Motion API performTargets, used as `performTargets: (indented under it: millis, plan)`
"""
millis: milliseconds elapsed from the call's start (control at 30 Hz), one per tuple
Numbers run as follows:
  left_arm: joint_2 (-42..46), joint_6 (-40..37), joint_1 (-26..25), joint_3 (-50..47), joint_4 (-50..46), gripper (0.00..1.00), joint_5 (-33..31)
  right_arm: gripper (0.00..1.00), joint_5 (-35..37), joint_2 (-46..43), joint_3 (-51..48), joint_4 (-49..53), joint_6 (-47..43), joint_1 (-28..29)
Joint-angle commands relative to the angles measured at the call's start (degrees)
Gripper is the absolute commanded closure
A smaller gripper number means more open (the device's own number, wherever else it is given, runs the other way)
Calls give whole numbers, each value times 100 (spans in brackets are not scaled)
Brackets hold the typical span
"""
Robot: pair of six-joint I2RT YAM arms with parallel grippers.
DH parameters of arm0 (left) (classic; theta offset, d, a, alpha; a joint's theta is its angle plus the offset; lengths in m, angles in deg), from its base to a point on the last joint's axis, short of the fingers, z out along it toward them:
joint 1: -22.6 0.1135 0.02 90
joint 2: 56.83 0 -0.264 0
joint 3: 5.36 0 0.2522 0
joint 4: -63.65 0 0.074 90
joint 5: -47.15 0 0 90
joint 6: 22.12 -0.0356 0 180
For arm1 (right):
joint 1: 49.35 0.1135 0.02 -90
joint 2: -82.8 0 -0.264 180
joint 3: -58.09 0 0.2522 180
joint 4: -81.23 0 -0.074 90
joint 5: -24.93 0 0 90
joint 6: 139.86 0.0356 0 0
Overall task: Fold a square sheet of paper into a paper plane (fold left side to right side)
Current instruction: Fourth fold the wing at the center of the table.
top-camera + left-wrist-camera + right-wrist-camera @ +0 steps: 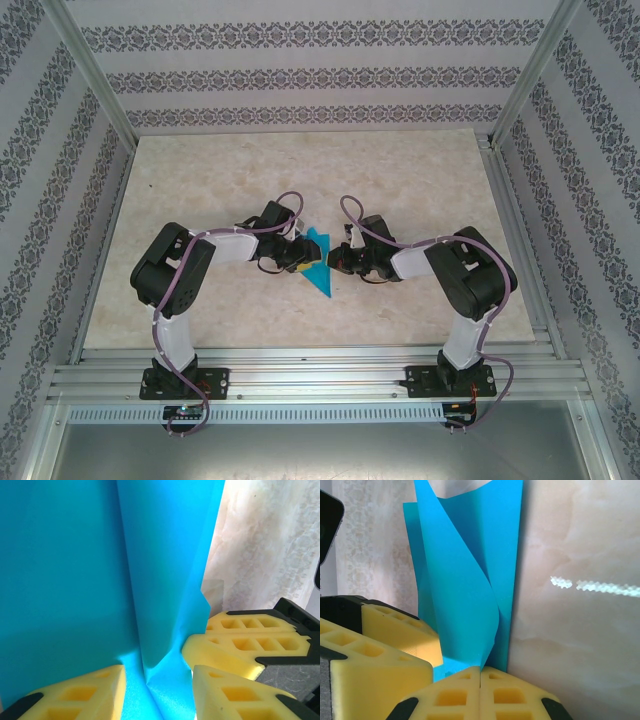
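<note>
Centre of the worktop, and the square sheet of paper sits right between my two arms. From above it reads as a slim blue wedge, so I judge it partly doubled over.

My right pincer is closed tight, pads meeting at the bottom middle of its wrist view. A lifted flap runs down into that seam, so I reckon I have the edge pinched there. The flap stands up off the layer beneath and bows toward the right of the frame, while the lower layer lies flat on the pale worktop.

My left pincer is part open. Its two yellow fingers sit at the bottom corners of its view with a raised ridge of paper between them. They straddle it rather than nip it, as far as I can tell.

Now the fold, left side onto right. The trick is to carry the pinched edge across low and level, so it lands square on the opposite edge and not skewed. The left should press the base layer down so nothing slides. Only once the edges meet do I flatten toward the crease. Tug too hard and this thin sheet could buckle or tear at the pinch.
</note>
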Motion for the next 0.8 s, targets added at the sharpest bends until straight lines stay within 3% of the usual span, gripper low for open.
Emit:
performTargets:
  millis: [0,500,767]
  plan:
    - [-476,-174,-54,-201,-418,58,-651,97,108,-13,4,12,-40,-27]
    - [-446,-177,-57,-199,-401,58,-597,97,134,52,139,296,-194,-84]
    - [70,-289,-57,54,-525,55,-298,97,138,256,84,636,-347,-53]
